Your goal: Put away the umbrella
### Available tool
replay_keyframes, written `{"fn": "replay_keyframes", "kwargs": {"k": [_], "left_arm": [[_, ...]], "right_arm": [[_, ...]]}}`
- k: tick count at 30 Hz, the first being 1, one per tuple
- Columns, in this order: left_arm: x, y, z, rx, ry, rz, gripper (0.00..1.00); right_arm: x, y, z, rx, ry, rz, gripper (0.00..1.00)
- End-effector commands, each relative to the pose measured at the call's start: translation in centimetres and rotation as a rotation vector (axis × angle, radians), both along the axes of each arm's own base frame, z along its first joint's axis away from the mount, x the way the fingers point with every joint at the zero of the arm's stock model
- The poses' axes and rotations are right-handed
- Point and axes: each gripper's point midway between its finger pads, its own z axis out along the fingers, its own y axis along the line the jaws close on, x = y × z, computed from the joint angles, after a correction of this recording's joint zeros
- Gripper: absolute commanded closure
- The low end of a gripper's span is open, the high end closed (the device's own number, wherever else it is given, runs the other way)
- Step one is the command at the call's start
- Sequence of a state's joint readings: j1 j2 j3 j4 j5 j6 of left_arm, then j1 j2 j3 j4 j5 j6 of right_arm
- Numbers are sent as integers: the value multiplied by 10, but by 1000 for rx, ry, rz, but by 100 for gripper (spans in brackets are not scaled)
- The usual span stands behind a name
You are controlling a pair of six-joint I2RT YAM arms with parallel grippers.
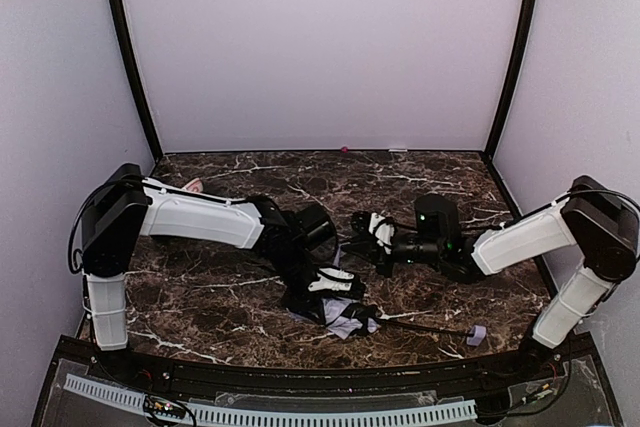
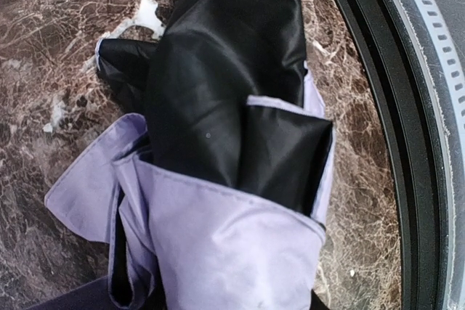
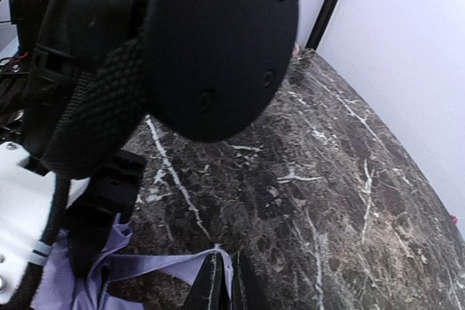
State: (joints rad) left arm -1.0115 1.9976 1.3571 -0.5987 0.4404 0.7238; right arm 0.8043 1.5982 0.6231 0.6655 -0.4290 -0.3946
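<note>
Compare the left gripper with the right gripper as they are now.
The left gripper is down on the umbrella and seems to grip its bunched canopy; the right gripper pinches a strip of the lavender fabric. The left gripper points down at the table; the right gripper reaches sideways, to a raised strip of the umbrella. Both are near the table's middle.

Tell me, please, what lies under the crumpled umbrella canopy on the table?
Dark marble table shows around the umbrella canopy; the thin shaft emerges toward the lavender knob. Whatever lies directly beneath the fabric is covered.
</note>
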Motion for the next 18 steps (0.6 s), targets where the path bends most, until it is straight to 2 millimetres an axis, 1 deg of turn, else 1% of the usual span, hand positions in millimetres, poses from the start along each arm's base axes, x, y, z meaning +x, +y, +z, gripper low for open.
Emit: {"fn": "replay_keyframes", "kwargs": {"k": [1, 2, 4, 7, 8, 10, 13, 14, 17, 18], "left_arm": [[-41, 54, -46, 260, 184, -10, 100], [-43, 54, -44, 250, 208, -10, 100], [-44, 56, -44, 241, 251, 5, 100], [-42, 57, -46, 238, 314, 34, 100], [-42, 58, -47, 243, 336, 42, 100], [-41, 58, -50, 256, 371, 54, 100], [-42, 60, -54, 281, 402, 64, 100], [-42, 60, -55, 284, 412, 67, 100], [-40, 61, -56, 288, 438, 80, 100], [-40, 61, -56, 291, 446, 82, 100]], "right_arm": [[30, -6, 43, 174, -107, -147, 89], [34, -9, 42, 167, -92, -180, 83], [43, -20, 50, 164, -77, -241, 73], [52, -39, 52, 133, -34, -334, 59], [53, -47, 50, 113, -13, -359, 57], [45, -58, 56, 107, 6, -371, 54], [18, -66, 68, 101, 16, -338, 50], [2, -62, 69, 84, 14, -311, 50], [-40, -57, 61, 28, 14, -248, 46], [-55, -54, 53, 3, 24, -219, 45]]}}
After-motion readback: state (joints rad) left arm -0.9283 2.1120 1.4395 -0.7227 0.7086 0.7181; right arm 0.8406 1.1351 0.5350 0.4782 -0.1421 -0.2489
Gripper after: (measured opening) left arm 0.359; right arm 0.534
